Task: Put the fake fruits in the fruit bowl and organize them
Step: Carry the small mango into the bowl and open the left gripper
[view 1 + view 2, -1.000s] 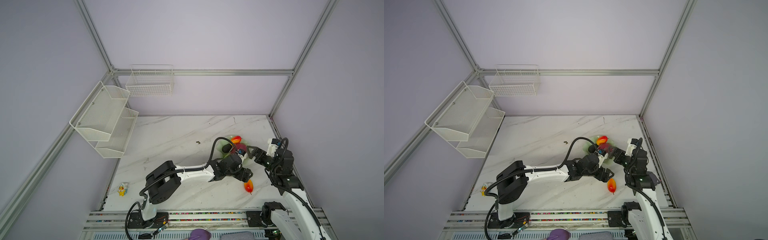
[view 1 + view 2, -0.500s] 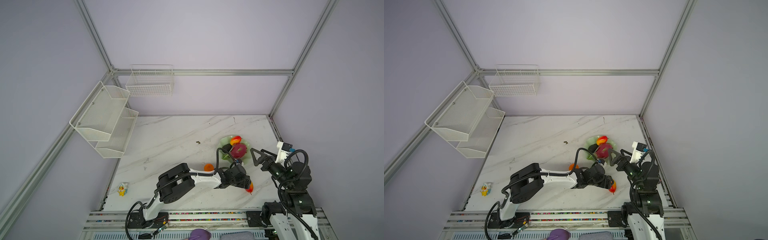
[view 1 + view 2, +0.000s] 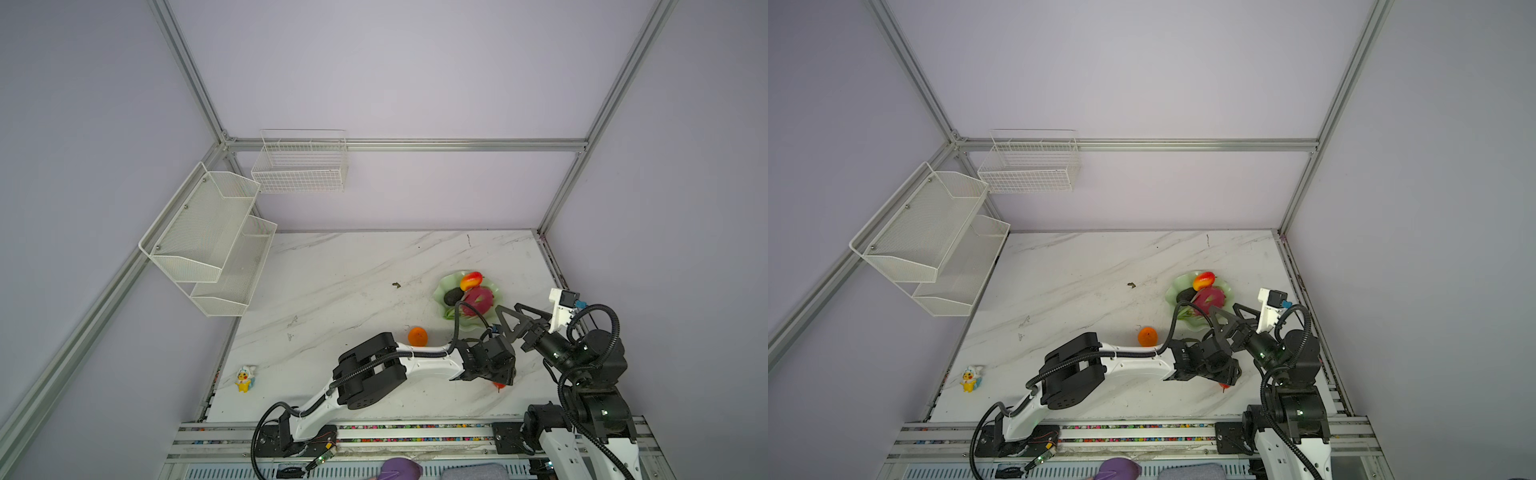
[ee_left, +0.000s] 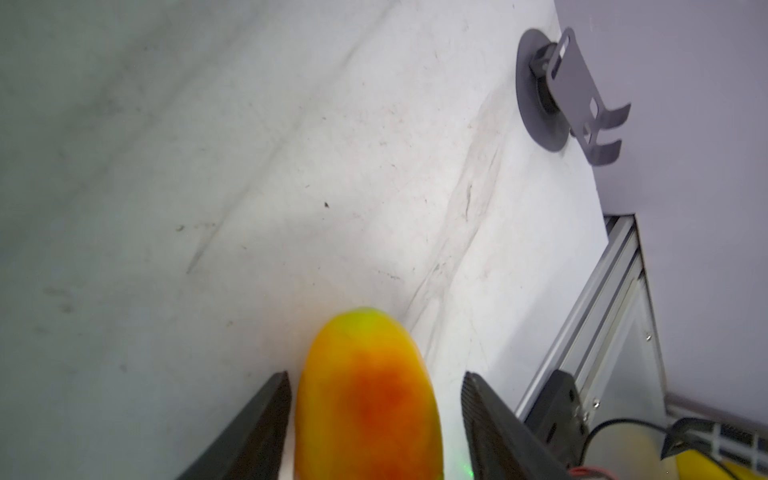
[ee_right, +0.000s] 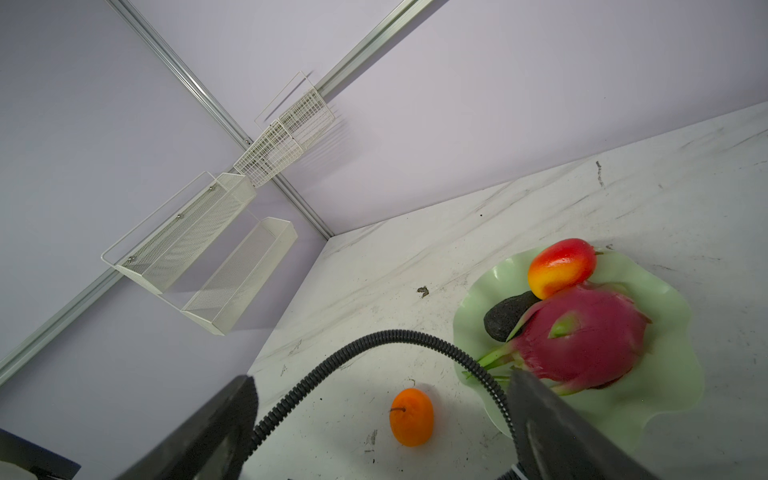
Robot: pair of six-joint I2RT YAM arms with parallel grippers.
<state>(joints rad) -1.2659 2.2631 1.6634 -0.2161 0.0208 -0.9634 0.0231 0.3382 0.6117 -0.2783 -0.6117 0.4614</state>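
Note:
The pale green fruit bowl (image 3: 446, 286) (image 5: 665, 374) holds a red-yellow mango (image 3: 471, 281), a dark avocado (image 3: 453, 296) and the magenta dragon fruit (image 3: 478, 300). An orange tangerine (image 3: 417, 336) (image 5: 412, 417) lies on the table in front of the bowl. Near the front right edge lies a second mango (image 4: 365, 395), of which only the red tip (image 3: 500, 385) shows in a top view. My left gripper (image 4: 374, 374) (image 3: 500, 376) straddles it, with a slim gap at each finger. My right gripper (image 3: 508, 309) (image 5: 380, 376) hangs open beside the bowl, with nothing in it.
A yellow toy figurine (image 3: 245, 379) stands at the front left. White wire baskets (image 3: 208, 241) (image 3: 300, 166) hang on the walls. The left arm's cable (image 5: 374, 345) arches over the table before the bowl. A grey mount (image 4: 561, 91) sits by the right wall.
My left gripper came down over the front mango and narrowed its jaws round it. The right arm drew back from the bowl. The tangerine came into view.

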